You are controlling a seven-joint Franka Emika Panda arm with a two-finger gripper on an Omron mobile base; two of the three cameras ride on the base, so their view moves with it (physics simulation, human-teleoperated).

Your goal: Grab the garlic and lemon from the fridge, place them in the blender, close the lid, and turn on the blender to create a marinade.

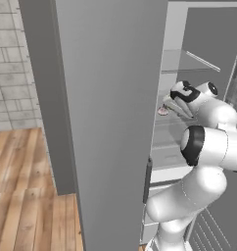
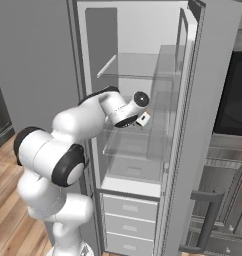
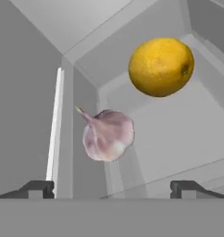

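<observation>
In the left base view, the wide grey door (image 1: 110,122) of the fridge (image 1: 199,44) stood swung open across the middle of the picture, and the arm (image 1: 208,147) rose from the lower right and reached past the door's edge into the white interior. A small pinkish object, which was the garlic (image 1: 163,111), lay on a glass shelf (image 1: 186,61) level just beyond the hand; the finger tips were hidden here. In the right base view, the arm bent from the lower left into the open fridge, the hand sitting above the middle glass shelf (image 2: 138,145), with pale drawers (image 2: 130,207) below; the jaws could not be made out. In the hand view, the gripper (image 3: 114,187) was spread wide and held nothing, one dark tip at each lower side. The garlic (image 3: 107,135) lay between and beyond the tips, apart from both. The lemon (image 3: 161,66) sat farther in, toward the rear corner of the shelf, near the garlic but not touching it.
</observation>
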